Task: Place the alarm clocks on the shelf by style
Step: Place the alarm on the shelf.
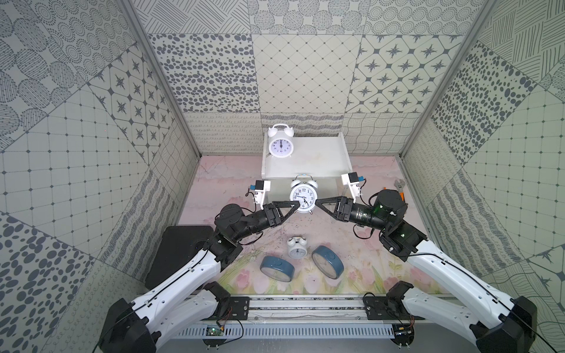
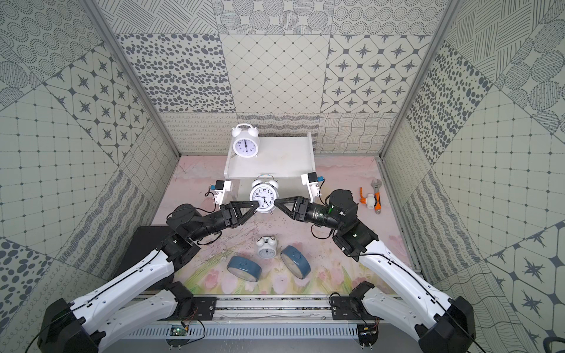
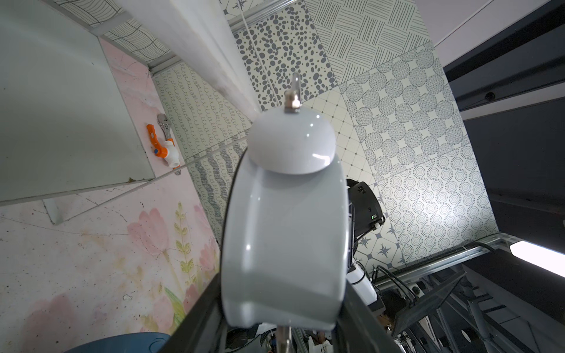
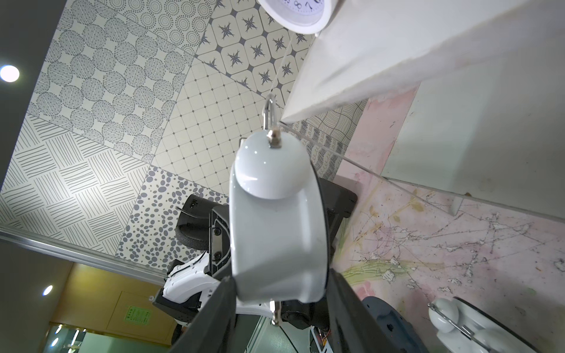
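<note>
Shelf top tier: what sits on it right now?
One white twin-bell clock stands at the shelf's far left corner. The lower tier is mostly hidden under the top board and the held clock.

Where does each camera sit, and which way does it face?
Top views: high above the robot's base, looking down and forward; both arms show, left gripper and right gripper flanking a white twin-bell alarm clock.
Left wrist: on that arm, looking along its black fingers at the clock's side.
Right wrist: from the opposite side, its fingers showing.
Shared: all show that clock and the white two-tier shelf.
</note>
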{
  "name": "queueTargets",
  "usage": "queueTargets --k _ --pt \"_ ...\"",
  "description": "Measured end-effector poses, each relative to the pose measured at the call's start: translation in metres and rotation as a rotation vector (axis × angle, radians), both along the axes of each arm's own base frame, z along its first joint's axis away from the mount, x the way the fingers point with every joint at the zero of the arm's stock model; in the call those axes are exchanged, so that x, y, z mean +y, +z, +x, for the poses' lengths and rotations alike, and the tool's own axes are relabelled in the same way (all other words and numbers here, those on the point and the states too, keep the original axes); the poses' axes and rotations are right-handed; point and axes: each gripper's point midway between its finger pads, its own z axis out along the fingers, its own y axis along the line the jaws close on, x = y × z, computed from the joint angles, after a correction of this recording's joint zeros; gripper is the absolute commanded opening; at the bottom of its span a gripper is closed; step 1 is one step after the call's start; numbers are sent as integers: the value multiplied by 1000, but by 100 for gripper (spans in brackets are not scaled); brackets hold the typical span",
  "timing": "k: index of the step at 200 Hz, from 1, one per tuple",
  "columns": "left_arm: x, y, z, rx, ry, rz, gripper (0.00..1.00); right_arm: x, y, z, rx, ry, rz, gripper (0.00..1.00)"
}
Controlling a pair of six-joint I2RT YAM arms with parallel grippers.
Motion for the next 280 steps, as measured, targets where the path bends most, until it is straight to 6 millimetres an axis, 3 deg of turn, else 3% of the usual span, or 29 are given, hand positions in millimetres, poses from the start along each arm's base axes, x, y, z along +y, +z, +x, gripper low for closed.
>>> queueTargets --k 15,33,93,121,143,160,173,232,253,280 --pt "0 1 0 3 0 -4 23 3 1 1 -4 8 0 75" --pt "0 2 0 4 -1 -11 23 4 1 2 -5 12 -5 76" --pt "-2 0 3 24 -4 -16 25 14 -2 5 2 44 -6 50" --pt "-2 -1 3 25 -3 -15 43 14 -2 6 8 43 -2 43" --pt "-1 1 2 16 -2 -12 76 14 -1 5 9 49 0 41" --pt "1 10 0 -9 0 -18 83 15 -3 2 16 63 -3 41" --pt "3 15 -1 -26 5 -16 82 15 -1 1 10 69 2 40" --pt "10 23 0 -67 32 7 48 12 8 -8 -12 90 18 40" --pt "11 22 1 -70 34 14 41 12 8 -9 -11 98 18 41" --pt "10 23 1 -68 31 18 30 13 9 -11 -10 109 15 50"
